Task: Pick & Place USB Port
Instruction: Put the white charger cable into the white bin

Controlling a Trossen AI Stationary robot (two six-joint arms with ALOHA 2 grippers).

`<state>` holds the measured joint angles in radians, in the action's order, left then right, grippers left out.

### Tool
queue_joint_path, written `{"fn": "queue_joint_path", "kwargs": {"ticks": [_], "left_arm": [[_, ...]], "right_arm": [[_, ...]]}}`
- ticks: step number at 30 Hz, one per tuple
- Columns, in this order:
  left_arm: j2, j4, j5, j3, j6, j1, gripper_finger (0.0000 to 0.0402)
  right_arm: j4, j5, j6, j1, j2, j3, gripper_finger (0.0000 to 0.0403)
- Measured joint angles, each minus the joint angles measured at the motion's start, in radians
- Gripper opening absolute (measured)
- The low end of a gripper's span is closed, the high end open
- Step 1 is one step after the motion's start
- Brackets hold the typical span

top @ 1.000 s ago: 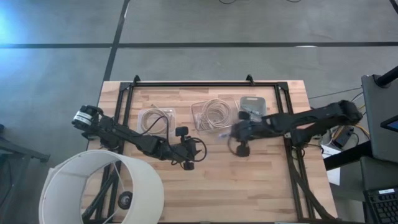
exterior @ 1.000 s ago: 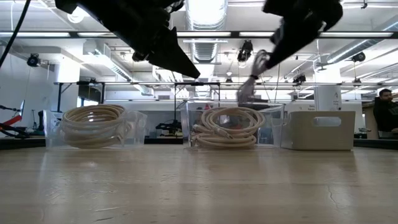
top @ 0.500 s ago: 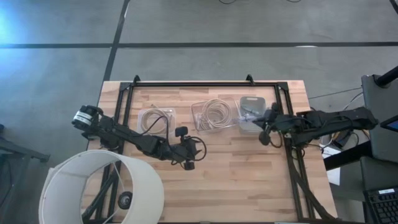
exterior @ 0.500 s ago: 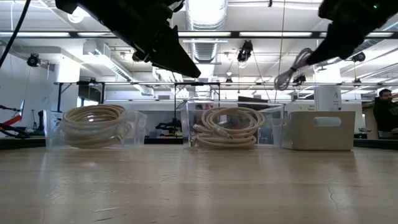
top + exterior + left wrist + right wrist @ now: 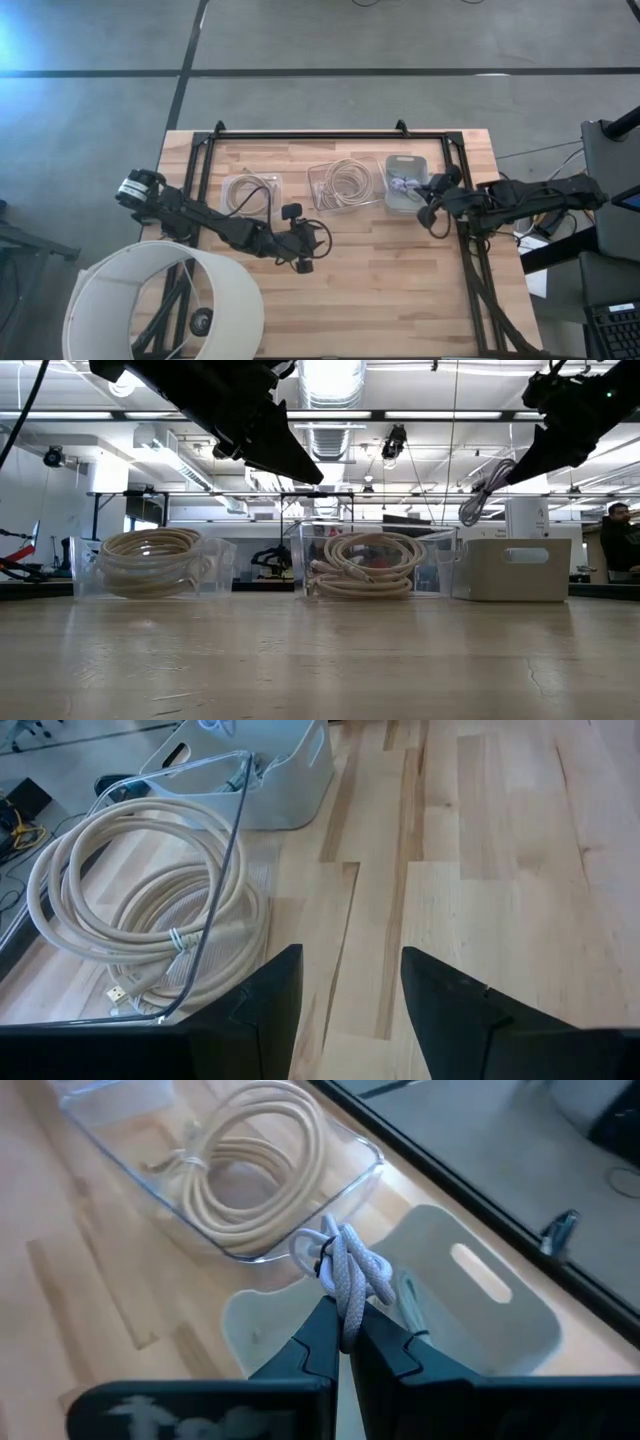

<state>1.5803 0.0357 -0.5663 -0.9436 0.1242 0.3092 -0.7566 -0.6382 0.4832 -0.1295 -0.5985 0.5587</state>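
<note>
A small bundle of grey-white cable (image 5: 345, 1265) is in my right gripper (image 5: 345, 1318), which is shut on it and hovers over the grey open bin (image 5: 480, 1320) near the table's right edge. In the high view, the right gripper (image 5: 423, 200) sits beside the bin (image 5: 405, 165). From table height, the bundle (image 5: 485, 485) hangs in the air above the bin (image 5: 510, 568). My left gripper (image 5: 345, 990) is open and held above the middle of the table (image 5: 312, 240), touching nothing. My right gripper pinches the cable bundle between its two fingers at the bundle's upper part (image 5: 347, 1302). The looped, tied end (image 5: 335, 1250) sticks out beyond the fingertips. The fingers slant down from the table's right side. The bundle is lifted clear and hangs above the bin's opening.
Two clear containers stand at the table's far side, each with a coil of beige cable: one at the left (image 5: 250, 193), one in the middle (image 5: 345, 183) next to the grey bin. A black frame (image 5: 330, 135) borders the table. A large white drum (image 5: 165, 300) stands off the near-left corner.
My right gripper has carried the cable bundle from over the middle of the table toward the right edge, ending above the grey bin; most of the travel came early, then it slowed. It has stayed shut on the bundle.
</note>
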Motion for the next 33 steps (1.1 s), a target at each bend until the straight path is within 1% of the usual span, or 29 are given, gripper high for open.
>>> {"fn": "queue_joint_path", "kwargs": {"ticks": [3,7,10,16,21,24,27,33], "left_arm": [[0.000,0.000,0.000,0.000,0.000,0.000,0.0175],[0.000,0.001,0.000,0.000,0.006,0.000,0.0175],[0.000,0.001,0.000,0.000,0.006,0.000,0.0175],[0.000,0.002,0.000,0.000,0.006,0.000,0.0175],[0.000,0.002,0.000,0.000,0.006,-0.002,0.0175],[0.000,0.002,0.000,0.000,0.006,-0.002,0.0175],[0.000,0.002,0.000,0.000,0.006,-0.002,0.0175],[0.000,0.002,0.000,0.000,-0.018,-0.003,0.0175]], "right_arm": [[-0.010,-0.024,0.047,0.002,-0.019,-0.001,0.0013],[-0.058,-0.011,0.170,0.018,-0.053,-0.002,0.0013],[-0.086,-0.008,0.230,0.022,-0.080,-0.002,0.0013],[-0.080,-0.016,0.312,0.023,-0.135,-0.003,0.0013],[-0.077,-0.014,0.417,0.034,-0.201,-0.003,0.0013],[-0.076,0.036,0.476,0.035,-0.245,-0.003,0.0013],[-0.074,0.097,0.486,0.037,-0.287,-0.003,0.0013],[-0.071,0.115,0.485,0.038,-0.355,-0.003,0.0013]]}}
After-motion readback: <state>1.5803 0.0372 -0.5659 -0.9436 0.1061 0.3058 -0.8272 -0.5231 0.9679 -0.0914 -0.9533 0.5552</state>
